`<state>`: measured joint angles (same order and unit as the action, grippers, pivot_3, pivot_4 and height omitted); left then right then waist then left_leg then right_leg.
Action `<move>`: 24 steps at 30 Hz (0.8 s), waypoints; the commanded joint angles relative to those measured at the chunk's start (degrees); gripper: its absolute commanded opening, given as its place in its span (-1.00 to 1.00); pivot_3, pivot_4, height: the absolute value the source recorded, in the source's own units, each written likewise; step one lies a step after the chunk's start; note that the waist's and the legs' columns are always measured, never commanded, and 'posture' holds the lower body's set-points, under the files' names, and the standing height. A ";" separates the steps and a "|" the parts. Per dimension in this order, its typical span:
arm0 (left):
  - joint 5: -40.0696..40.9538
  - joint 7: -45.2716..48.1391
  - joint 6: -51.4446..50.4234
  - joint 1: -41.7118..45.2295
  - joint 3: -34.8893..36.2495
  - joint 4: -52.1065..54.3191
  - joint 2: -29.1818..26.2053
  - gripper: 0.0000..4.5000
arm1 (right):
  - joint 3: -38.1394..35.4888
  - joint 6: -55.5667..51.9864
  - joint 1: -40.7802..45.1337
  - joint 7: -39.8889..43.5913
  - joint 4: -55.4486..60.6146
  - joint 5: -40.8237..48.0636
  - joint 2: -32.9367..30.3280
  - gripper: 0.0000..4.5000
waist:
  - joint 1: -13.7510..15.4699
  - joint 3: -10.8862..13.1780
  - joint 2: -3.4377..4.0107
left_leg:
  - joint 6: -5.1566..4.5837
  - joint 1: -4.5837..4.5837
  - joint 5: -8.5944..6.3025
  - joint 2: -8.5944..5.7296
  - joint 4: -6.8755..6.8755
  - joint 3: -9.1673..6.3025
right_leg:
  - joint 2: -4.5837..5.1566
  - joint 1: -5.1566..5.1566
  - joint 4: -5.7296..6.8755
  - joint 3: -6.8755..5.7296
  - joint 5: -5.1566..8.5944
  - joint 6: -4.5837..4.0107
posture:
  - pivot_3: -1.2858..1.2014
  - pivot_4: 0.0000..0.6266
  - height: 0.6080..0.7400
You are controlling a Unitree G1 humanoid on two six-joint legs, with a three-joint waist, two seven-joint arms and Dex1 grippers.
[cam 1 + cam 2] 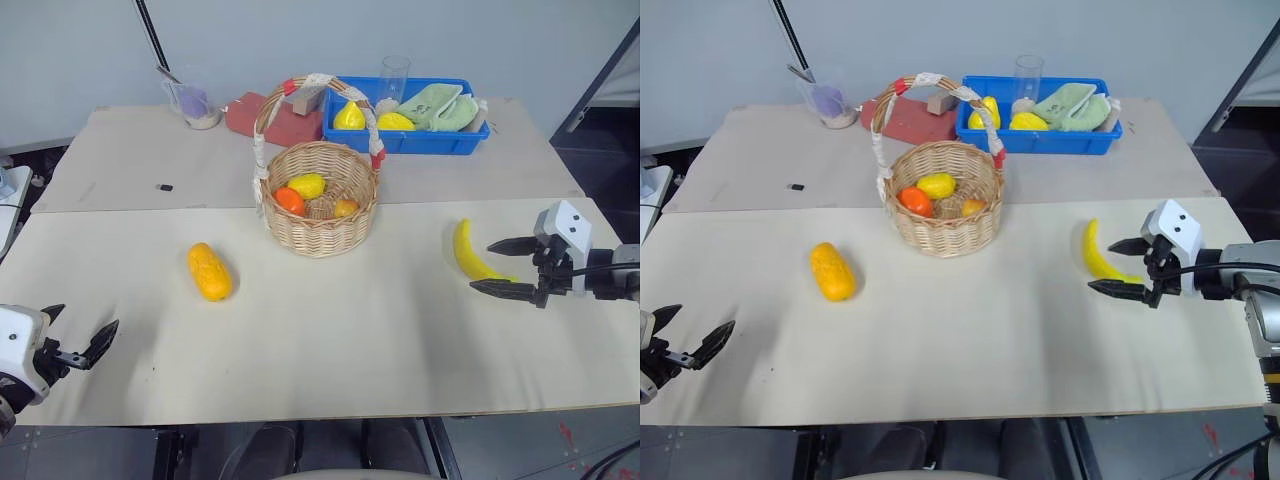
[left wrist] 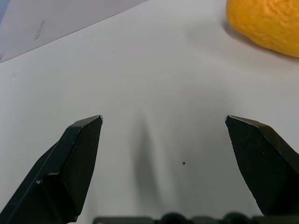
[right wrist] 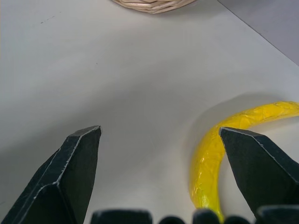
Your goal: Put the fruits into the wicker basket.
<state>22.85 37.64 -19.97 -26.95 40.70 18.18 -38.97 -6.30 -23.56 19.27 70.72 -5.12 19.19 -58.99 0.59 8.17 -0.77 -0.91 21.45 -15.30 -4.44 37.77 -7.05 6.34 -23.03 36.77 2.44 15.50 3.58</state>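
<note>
One banana (image 1: 468,255) — lengthwise front-to-back.

Left gripper (image 1: 82,334) and right gripper (image 1: 503,267) wide apart-fingered.

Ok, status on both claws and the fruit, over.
Both claws open, empty. Right claw beside banana; left claw short of mango. Both fruits on table, outside wicker basket. Path clear.

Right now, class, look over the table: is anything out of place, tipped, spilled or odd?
Nothing is spilled or damaged. Two fruits lie loose on the table outside the wicker basket: the mango-like fruit to its left and the banana to its right, beside the open right gripper. The basket stands upright.
</note>
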 commanded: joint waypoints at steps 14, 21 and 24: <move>1.83 3.46 1.76 1.89 4.10 -0.15 -1.06 1.00 | -1.34 2.10 1.05 0.24 -0.54 -0.36 -0.62 0.98 | -0.03 0.00 0.00 | 0.00 0.00 0.00 0.01 0.00 0.01 | 0.00 0.00 -0.01 0.00 0.00 -0.01 | 0.03 -0.52 1.00; 11.88 -0.08 -7.28 6.12 3.33 5.69 1.27 1.00 | -1.24 2.05 2.58 0.05 0.43 0.67 0.57 0.98 | 0.03 0.00 0.00 | 0.01 0.00 0.00 0.04 0.00 0.01 | -0.01 0.00 -0.01 -0.01 -0.01 -0.02 | 0.03 -0.52 1.00; 16.32 -5.59 -12.81 9.74 0.25 9.75 4.32 1.00 | -1.54 0.10 3.16 0.52 4.50 3.21 1.38 0.98 | 0.06 0.00 0.01 | 0.01 0.00 0.00 0.04 0.01 0.01 | -0.02 0.01 0.01 -0.01 -0.01 -0.01 | 0.03 -0.52 1.00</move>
<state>36.12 35.25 -30.19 -18.47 42.28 24.42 -35.54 -6.30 -22.41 21.17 70.80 -4.42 19.77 -57.65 0.65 8.17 -0.76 -0.90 21.45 -15.30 -4.40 37.78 -7.04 6.33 -23.03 36.79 2.44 15.49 3.57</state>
